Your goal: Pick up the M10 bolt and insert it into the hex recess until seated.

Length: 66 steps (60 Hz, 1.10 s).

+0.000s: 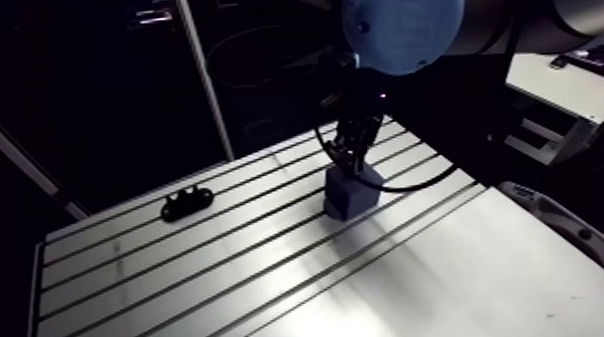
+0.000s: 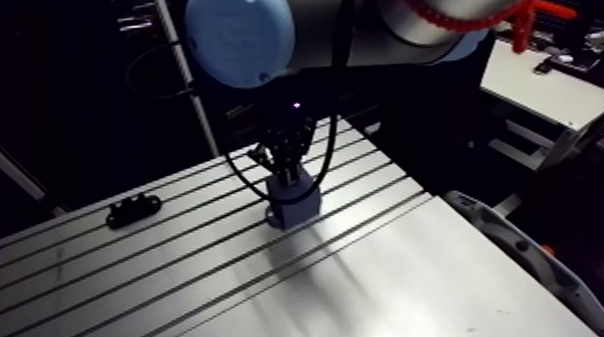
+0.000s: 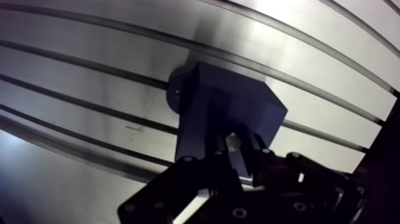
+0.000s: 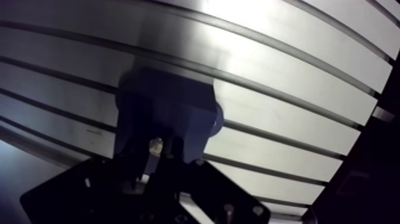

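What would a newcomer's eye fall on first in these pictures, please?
The dark block mid-table, with the gripper right over it, shut on a small shiny bolt. Next, a small black part lying alone on the slotted table, well apart from the block.

The room is dim. Light from overhead washes the slotted table (image 1: 273, 282) pale and leaves a soft sheen running from the block (image 1: 351, 195) towards the table's near edge. In the wrist view, hard white glare burns on the table ahead of the gripper (image 3: 235, 149), which shows near-black like the block. The table's slots bow into curves there.
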Each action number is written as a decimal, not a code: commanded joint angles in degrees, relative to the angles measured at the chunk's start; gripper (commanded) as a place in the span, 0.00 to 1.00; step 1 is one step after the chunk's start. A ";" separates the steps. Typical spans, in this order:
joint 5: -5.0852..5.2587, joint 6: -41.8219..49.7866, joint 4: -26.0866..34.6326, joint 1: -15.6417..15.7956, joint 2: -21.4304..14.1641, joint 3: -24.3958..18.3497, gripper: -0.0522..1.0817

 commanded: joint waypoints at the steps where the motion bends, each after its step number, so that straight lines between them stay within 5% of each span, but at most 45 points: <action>1: 0.05 -1.17 0.04 -0.03 0.00 -0.07 0.74; 66: 0.59 -7.90 0.74 0.22 -0.71 0.18 0.74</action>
